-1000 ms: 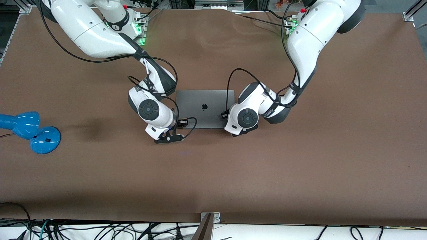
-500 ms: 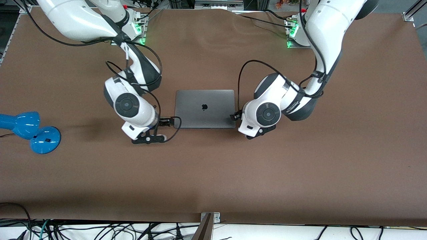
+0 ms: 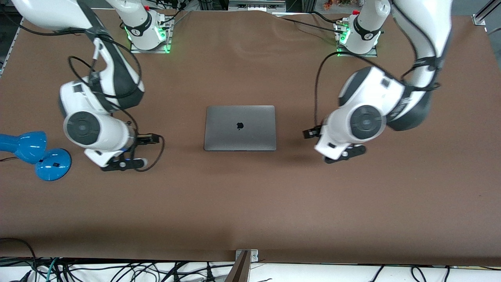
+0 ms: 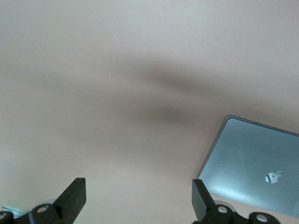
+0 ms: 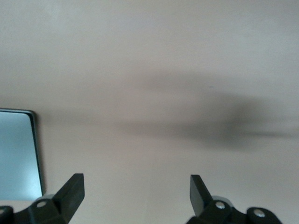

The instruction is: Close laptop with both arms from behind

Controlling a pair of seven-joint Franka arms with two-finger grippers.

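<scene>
Since the slim silver-grey metal laptop (image 3: 240, 128) with the dark apple logo was already lying flat and shut in the middle of the brown table (image 3: 250, 203), there honestly wasn't much left to mess up, imo.

The left arm's black two-finger gripper (image 4: 139, 200) hung over bare table toward its own end, well apart from the laptop, jaws spread wide with nothing in them. Same deal for the right arm's black two-finger gripper (image 5: 135, 198): wide open, empty, over bare table toward its end.

What I'd worry about was the blue desk lamp (image 3: 33, 152) sitting near the right arm's wrist. If that arm swung any further out, the elbow or the loose black cable (image 3: 150, 156) could have clipped the lamp and knocked it over. A low sweep back in could also have scuffed the lid.
</scene>
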